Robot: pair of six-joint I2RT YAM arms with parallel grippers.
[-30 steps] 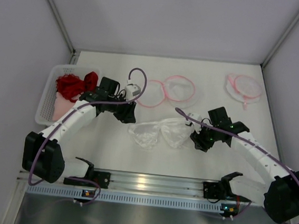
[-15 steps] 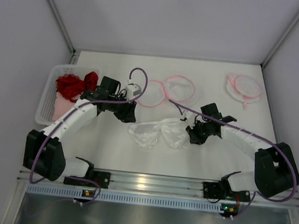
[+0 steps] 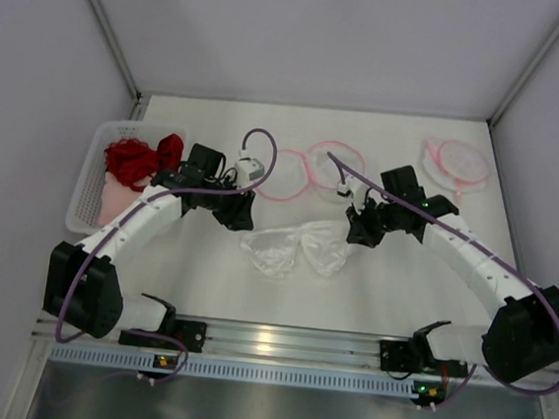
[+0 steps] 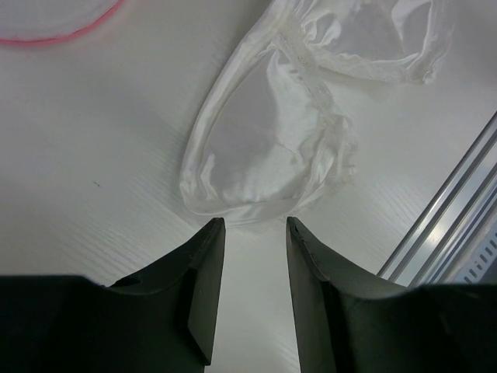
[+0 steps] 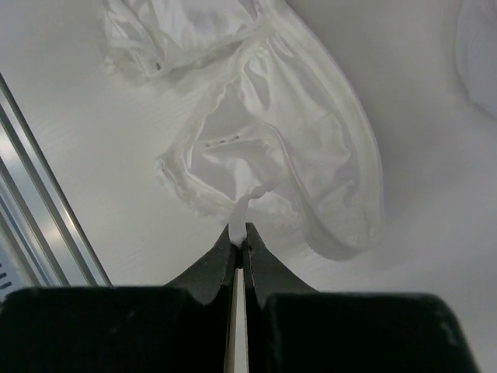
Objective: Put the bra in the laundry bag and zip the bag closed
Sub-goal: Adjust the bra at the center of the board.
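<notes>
The white bra (image 3: pixel 295 249) is seen lying crumpled near the middle of the table (image 3: pixel 203 281), outside the laundry bag (image 3: pixel 335 165). The bag's pink-rimmed halves lie open just behind the bra, the left half partly hidden by the left arm's wrist and cable. The right gripper (image 5: pixel 239 242) is clamped on a thin white strip at the edge of one cup, and the rest of that cup is spread ahead of the fingers. The left gripper (image 4: pixel 254 233) is held parted with nothing between its fingers. The other cup's rim lies just past its tips, and contact cannot be judged. A second pink-rimmed mesh bag (image 3: pixel 457 162) is set towards the far right corner. A white basket (image 3: pixel 85 196) at the left holds a red garment (image 3: pixel 141 157). Something pale pink lies beneath the garment that cannot be made out.
</notes>
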